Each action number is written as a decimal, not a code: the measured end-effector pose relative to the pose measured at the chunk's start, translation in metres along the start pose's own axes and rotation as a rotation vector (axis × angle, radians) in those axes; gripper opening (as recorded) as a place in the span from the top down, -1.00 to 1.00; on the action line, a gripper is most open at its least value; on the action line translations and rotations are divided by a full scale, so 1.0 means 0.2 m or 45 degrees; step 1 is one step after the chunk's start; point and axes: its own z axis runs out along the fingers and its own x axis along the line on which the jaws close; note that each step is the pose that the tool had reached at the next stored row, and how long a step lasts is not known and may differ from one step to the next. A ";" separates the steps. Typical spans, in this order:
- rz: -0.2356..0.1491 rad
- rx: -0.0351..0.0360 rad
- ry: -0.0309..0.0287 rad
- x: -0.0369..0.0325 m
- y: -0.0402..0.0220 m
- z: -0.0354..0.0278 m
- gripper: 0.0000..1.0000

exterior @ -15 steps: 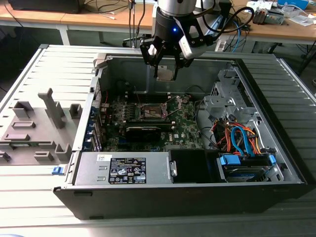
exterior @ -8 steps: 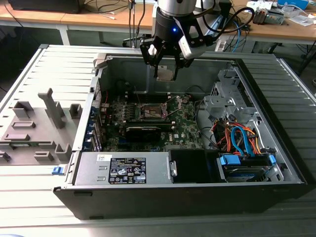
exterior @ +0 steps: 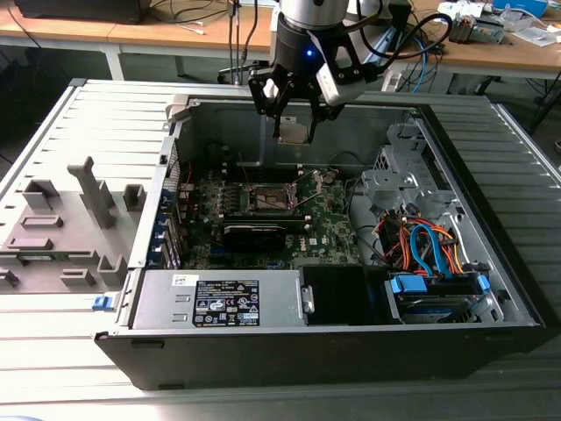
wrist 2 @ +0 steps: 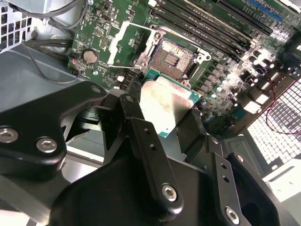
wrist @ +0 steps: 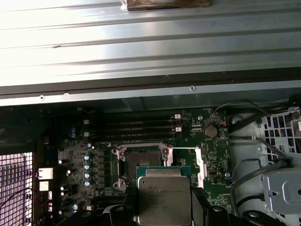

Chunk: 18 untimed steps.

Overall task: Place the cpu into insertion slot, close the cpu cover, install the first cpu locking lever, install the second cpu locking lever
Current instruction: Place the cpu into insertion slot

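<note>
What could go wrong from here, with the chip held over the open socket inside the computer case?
1. The tool grips the cpu by its edges above the insertion slot. If it comes down shifted or rotated, it could sit crooked and damage the contacts.
2. The cpu cover lies open right beside the slot, so the chip or the tool might catch on it.
3. An edge grip may slip and drop the chip onto the board.

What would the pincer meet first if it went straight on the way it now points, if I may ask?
Most likely the open socket: the pincer, holding the chip, points down at the green board, and in both wrist views the socket lies just ahead of the chip. Depth is unclear, though.
</note>
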 end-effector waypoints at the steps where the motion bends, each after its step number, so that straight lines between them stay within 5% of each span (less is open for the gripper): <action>1: 0.002 0.0001 -0.0002 0.000 0.000 0.000 -0.09; 18: 0.039 -0.0006 -0.0035 0.000 -0.002 0.001 -0.09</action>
